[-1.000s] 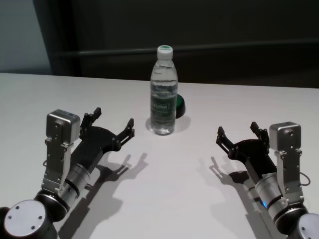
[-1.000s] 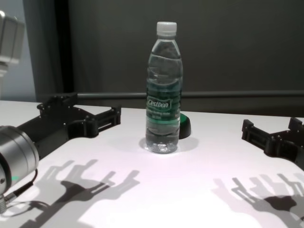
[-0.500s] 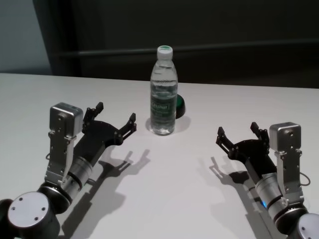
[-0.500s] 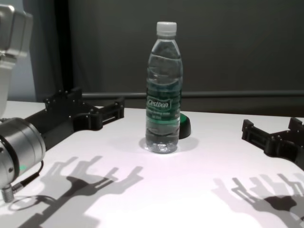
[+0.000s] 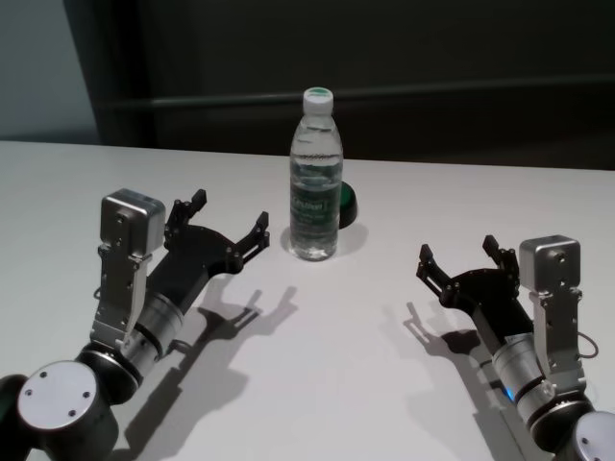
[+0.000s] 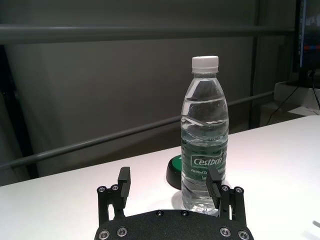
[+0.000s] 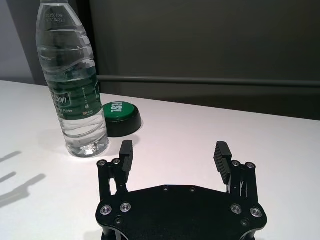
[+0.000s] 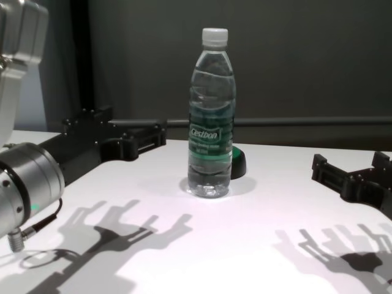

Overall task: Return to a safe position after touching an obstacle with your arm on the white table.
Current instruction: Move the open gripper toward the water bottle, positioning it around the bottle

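Note:
The obstacle, a tall clear water bottle (image 5: 315, 182) with a white cap and green "Cestbon" label, stands upright on the white table (image 5: 365, 365). It also shows in the chest view (image 8: 211, 116) and in the left wrist view (image 6: 205, 130). My left gripper (image 5: 229, 213) is open and empty, raised above the table just left of the bottle, a small gap apart from it. Its fingers point at the bottle in the left wrist view (image 6: 169, 180). My right gripper (image 5: 457, 252) is open and empty, low over the table to the bottle's right.
A small dark dome with a green top (image 5: 347, 203) sits right behind the bottle, to its right. A dark wall with a horizontal rail runs behind the table's far edge.
My left arm has risen and moved forward and right, bringing its open gripper closer to the bottle. The bottle and the right arm have not moved.

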